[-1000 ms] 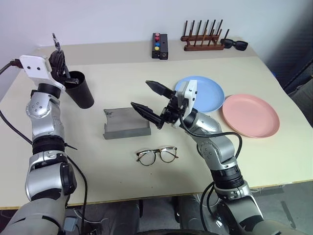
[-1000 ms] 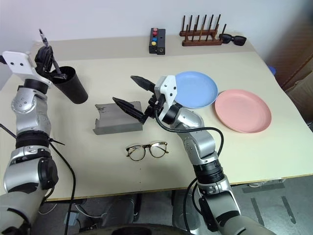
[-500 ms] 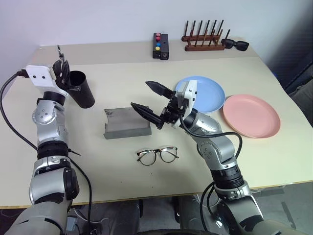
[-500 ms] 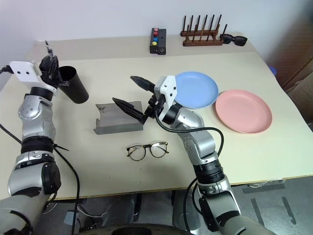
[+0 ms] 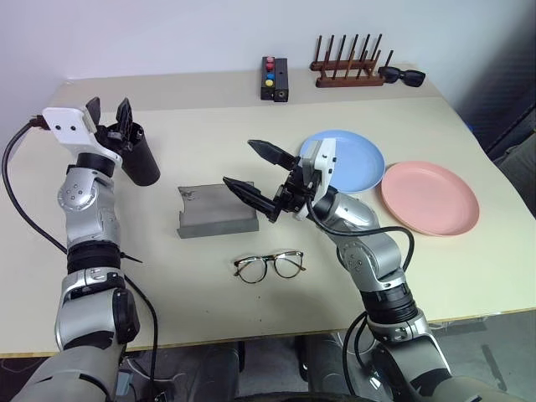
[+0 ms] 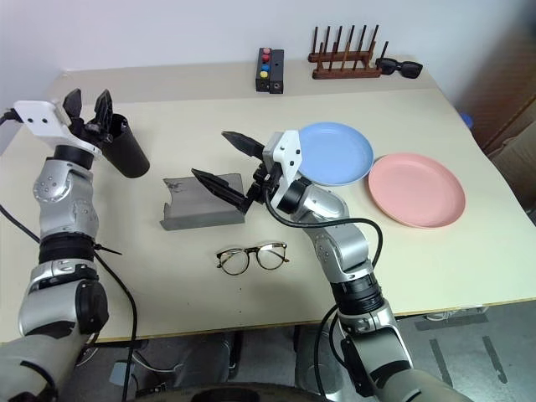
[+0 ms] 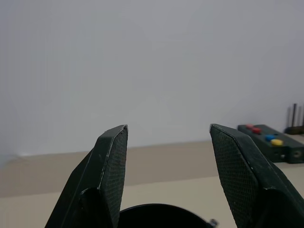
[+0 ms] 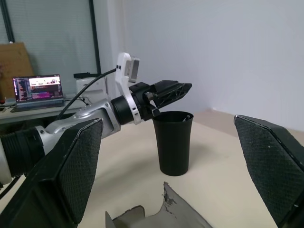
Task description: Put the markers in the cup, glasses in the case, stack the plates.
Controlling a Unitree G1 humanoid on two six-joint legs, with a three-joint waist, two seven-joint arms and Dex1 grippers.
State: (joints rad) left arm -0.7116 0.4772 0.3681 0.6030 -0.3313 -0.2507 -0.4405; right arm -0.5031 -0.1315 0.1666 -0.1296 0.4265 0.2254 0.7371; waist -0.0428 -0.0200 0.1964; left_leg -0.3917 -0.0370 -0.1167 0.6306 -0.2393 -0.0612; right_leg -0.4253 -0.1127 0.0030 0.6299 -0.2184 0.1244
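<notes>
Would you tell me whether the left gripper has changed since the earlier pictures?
Yes. The left gripper was shut on a marker above the cup; now its fingers stand apart at the cup's rim, with no marker between them.

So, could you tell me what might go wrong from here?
1. The left gripper hangs open right above the black cup; pulling away carelessly could tip the cup.
2. The right gripper hovers open over the grey case, with the glasses lying close by, so a low sweep might knock them.

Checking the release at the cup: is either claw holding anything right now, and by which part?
Nothing is held. The left claw is open just above the rim of the cup, fingers empty. The right claw is open over the case, also empty.
</notes>
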